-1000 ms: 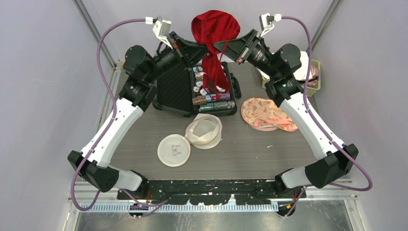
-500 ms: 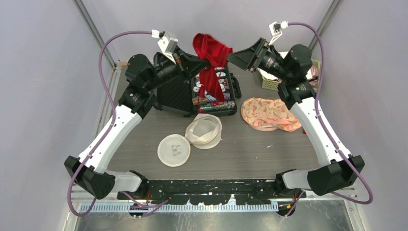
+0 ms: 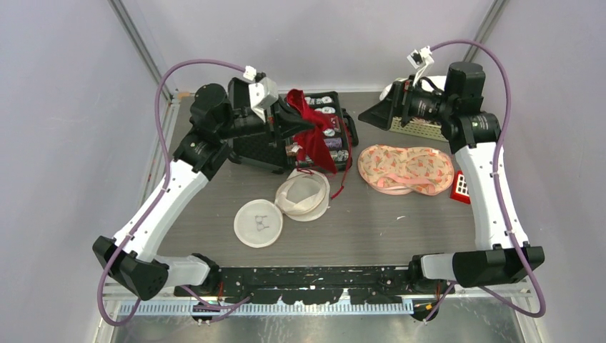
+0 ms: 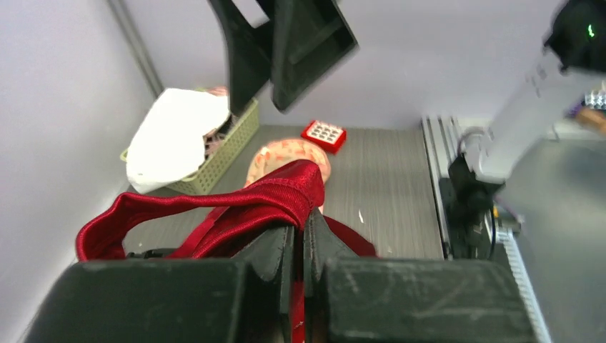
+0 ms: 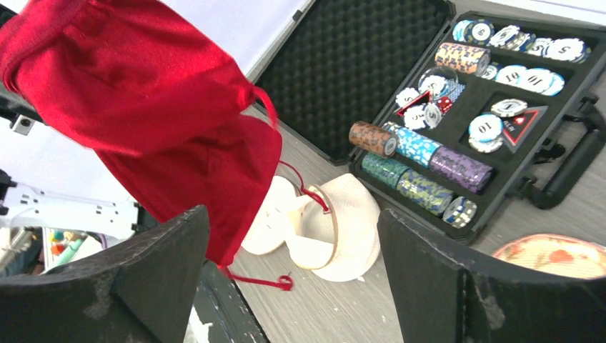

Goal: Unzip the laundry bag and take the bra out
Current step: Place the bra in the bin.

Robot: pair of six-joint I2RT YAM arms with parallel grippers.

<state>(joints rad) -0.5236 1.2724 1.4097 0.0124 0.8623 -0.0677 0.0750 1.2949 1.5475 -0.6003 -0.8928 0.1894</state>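
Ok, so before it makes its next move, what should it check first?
1. Left claw shut on the red bra: ok.
2. Right claw open, clear of the bra: ok.
3. Laundry bag unzipped, open on the table: ok.
4. Dangling strap free of the bag: cannot tell.
5. Bare table under the bra: not ok, it hangs over the open poker chip case.

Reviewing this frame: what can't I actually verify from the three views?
- Top view: where the left gripper pinches, buried in the red bra.
- Top view: the laundry bag zipper, too small to read.
- Left wrist view: basket contents, mostly covered by a white cloth.
- Right wrist view: patterned bra, cut off at the right edge.
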